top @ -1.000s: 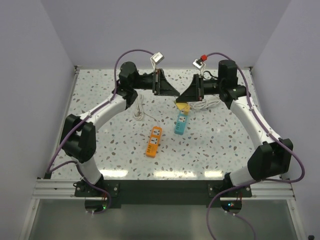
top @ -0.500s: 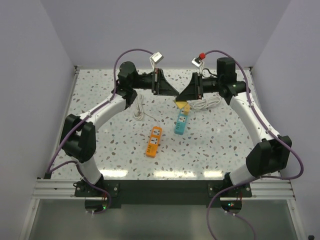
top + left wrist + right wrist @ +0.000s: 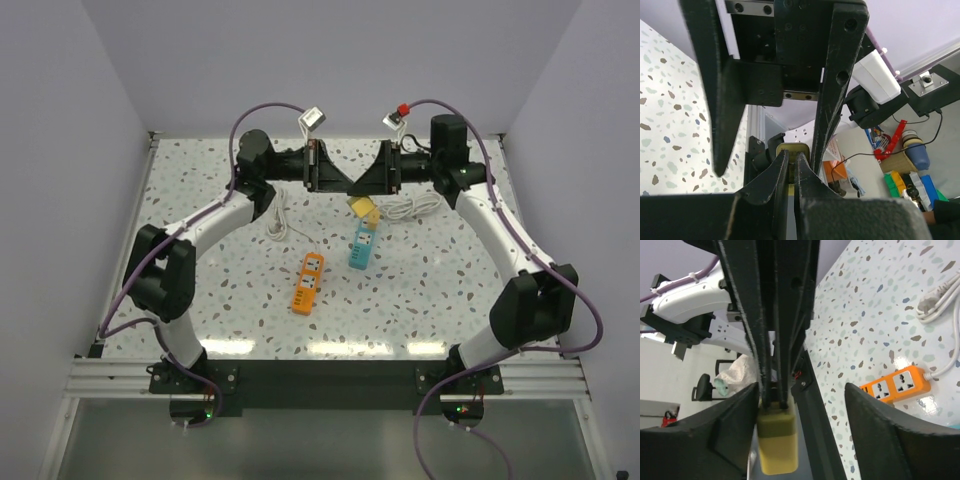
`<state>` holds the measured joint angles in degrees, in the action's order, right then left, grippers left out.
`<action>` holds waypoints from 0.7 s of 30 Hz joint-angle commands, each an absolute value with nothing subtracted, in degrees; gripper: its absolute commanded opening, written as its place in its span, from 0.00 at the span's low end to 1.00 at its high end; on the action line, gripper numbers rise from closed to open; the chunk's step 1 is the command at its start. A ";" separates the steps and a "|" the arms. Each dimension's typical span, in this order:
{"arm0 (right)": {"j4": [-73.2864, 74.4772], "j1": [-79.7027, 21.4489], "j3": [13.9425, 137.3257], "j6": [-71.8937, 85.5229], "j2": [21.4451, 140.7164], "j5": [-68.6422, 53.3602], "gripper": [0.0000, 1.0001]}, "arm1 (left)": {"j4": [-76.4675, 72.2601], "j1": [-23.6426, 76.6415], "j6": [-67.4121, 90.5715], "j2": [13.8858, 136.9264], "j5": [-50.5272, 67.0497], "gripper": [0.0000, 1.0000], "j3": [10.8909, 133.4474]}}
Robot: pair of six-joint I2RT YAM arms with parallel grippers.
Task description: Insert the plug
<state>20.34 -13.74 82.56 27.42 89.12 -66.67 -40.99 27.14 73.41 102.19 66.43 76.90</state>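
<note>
- Pale lilac walls (image 3: 60, 150) close in the workspace on three sides. The left wrist view also catches workshop clutter (image 3: 900, 165) beyond the rig.
- The table (image 3: 200, 300) is a speckled terrazzo slab, well lit, glossy along its near edge.
- The left arm (image 3: 215, 215) and right arm (image 3: 495, 225) meet nose to nose above the far middle.
- The orange power strip (image 3: 308, 282) and blue power strip (image 3: 362, 244) lie side by side mid-table, with white cables (image 3: 278, 218) trailing behind them.
- The left tool (image 3: 788, 165) has just pinched together on the plug's upper end. The right tool (image 3: 802, 395) has just spread, with clear space on at least one side of the plug.
- The plug (image 3: 777, 445) hangs off the table between the right tool's parted fingers, just past the blue strip's far end. The hand-over looks done, so the left arm now has to carry it to a socket. That narrow pinch may let it swing or twist.
</note>
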 commanded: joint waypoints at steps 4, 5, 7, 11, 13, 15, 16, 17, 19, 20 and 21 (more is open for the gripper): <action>14.25 -11.69 80.07 31.19 85.78 -63.37 0.79 | -47.90 25.84 76.38 101.69 66.53 0.00 76.20; 13.11 -10.47 79.63 32.16 84.82 -63.11 0.79 | -47.90 25.58 76.38 101.69 66.19 0.00 76.20; 6.79 -9.06 77.44 37.16 83.50 -62.41 0.79 | -47.73 24.70 76.29 101.51 65.66 0.00 76.03; -1.31 -6.86 76.29 43.24 81.39 -61.88 0.80 | -47.81 24.00 76.29 102.56 63.55 0.00 76.37; -0.62 -6.94 76.64 43.24 80.60 -61.18 0.80 | -48.08 23.99 76.29 103.27 62.50 0.00 76.90; -0.88 -6.86 75.51 43.68 78.68 -58.37 0.80 | -48.43 23.82 76.29 103.88 60.21 0.00 78.31; -1.49 -6.77 74.54 44.29 77.79 -57.14 0.80 | -48.51 23.73 76.03 104.15 58.12 0.00 78.83; -4.45 -6.85 73.57 45.51 77.09 -54.69 0.80 | -48.60 23.64 76.03 104.32 56.96 0.00 80.14; -7.89 -6.77 70.15 50.26 74.80 -51.78 0.80 | -49.22 23.64 75.94 104.85 53.11 0.00 81.38; -11.83 -6.85 69.01 52.19 74.10 -49.59 0.80 | -49.39 23.64 75.94 104.94 51.78 0.00 82.60; -13.26 -6.86 67.08 54.99 73.22 -48.35 0.80 | -49.74 23.73 75.68 104.77 50.55 0.00 83.05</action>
